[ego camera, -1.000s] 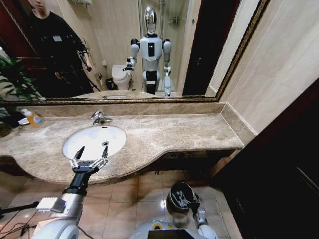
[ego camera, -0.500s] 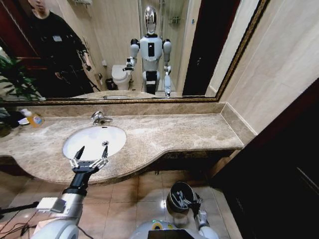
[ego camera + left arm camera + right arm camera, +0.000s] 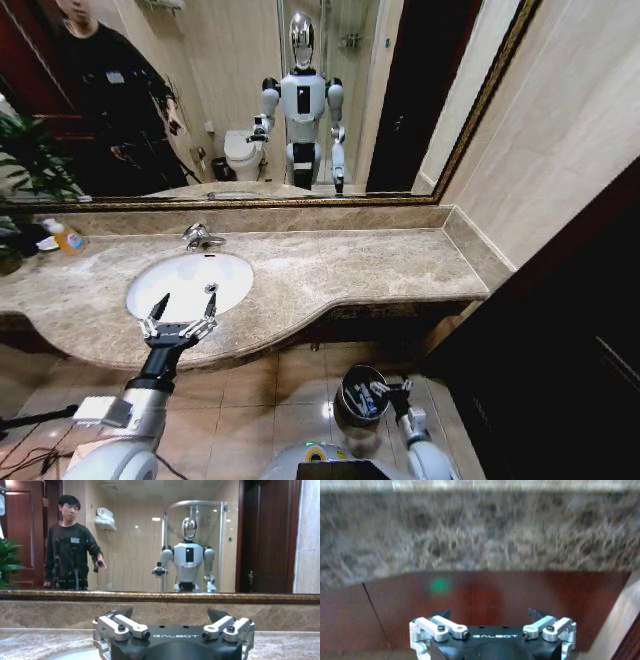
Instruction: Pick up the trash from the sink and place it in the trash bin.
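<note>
I look at a bathroom with beige tiled walls (image 3: 560, 150). A large mirror (image 3: 200, 100) with a gold frame hangs above the marble countertop (image 3: 360, 265). In the mirror I see a toilet (image 3: 241, 152), a dark door (image 3: 415, 90) and a glass shower cabin (image 3: 200, 536). The floor (image 3: 270, 390) is of brown glossy tiles. A green plant (image 3: 30, 160) stands at the far left.

Left end effector (image 3: 184, 308) spread over sink (image 3: 190, 283) front rim; right end effector (image 3: 388, 389) beside trash bin (image 3: 356, 395).

Warm, even indoor light; head view bends at its edges, right wrist view blurred.
</note>
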